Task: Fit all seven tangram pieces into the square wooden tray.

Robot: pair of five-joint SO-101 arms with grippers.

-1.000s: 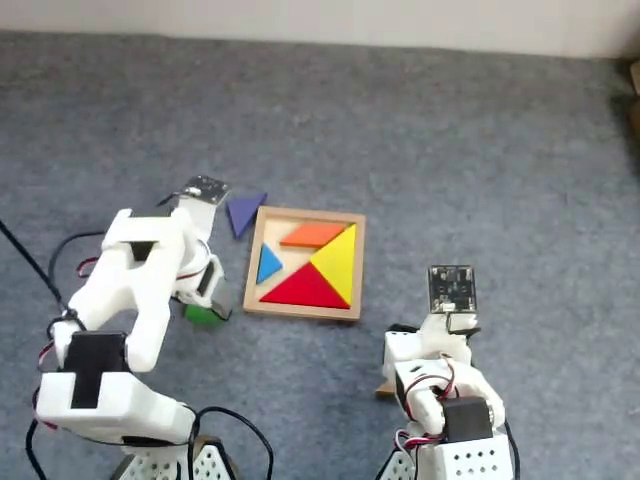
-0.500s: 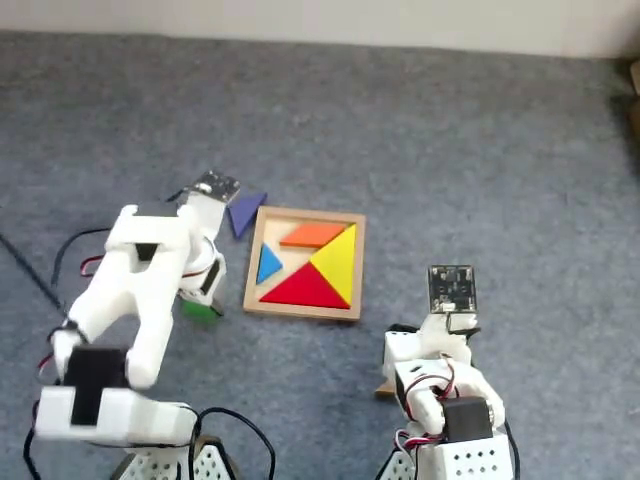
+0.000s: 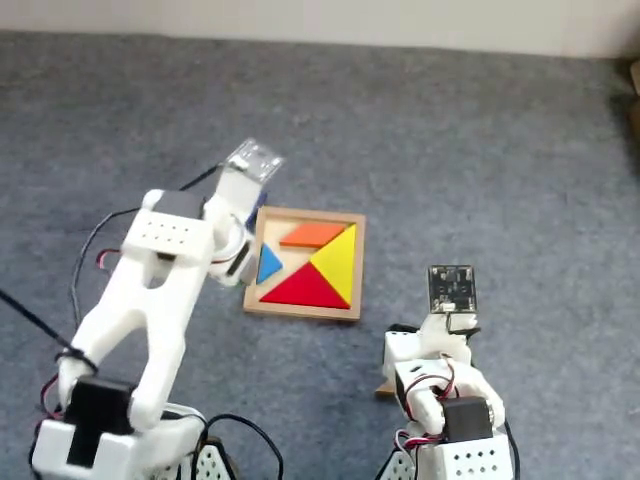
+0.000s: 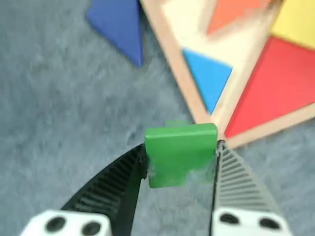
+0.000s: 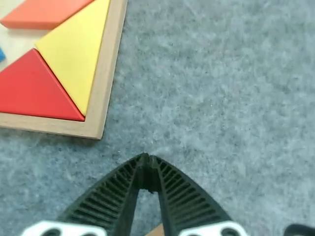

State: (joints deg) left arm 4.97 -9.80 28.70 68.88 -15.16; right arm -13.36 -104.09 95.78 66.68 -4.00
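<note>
The square wooden tray (image 3: 355, 268) holds an orange piece (image 3: 312, 234), a yellow triangle (image 3: 338, 262), a red triangle (image 3: 303, 288) and a light blue triangle (image 3: 268, 263). My left gripper (image 4: 179, 147) is shut on a green piece (image 4: 181, 155), held above the carpet just outside the tray's corner (image 4: 209, 120). A dark blue triangle (image 4: 118, 24) lies on the carpet beside the tray's edge. The left arm (image 3: 170, 240) reaches over the tray's left side. My right gripper (image 5: 147, 177) is shut with nothing in it, over bare carpet off the tray's corner (image 5: 106, 88).
A small tan piece (image 3: 385, 390) pokes out from under the right arm's base (image 3: 445, 395). Grey carpet (image 3: 480, 150) lies all around the tray, with free room behind it and to its right. Cables (image 3: 90, 250) trail beside the left arm.
The left arm has swung from the carpet left of the tray toward the tray's left edge, taking the green piece along. The right arm has kept still.
</note>
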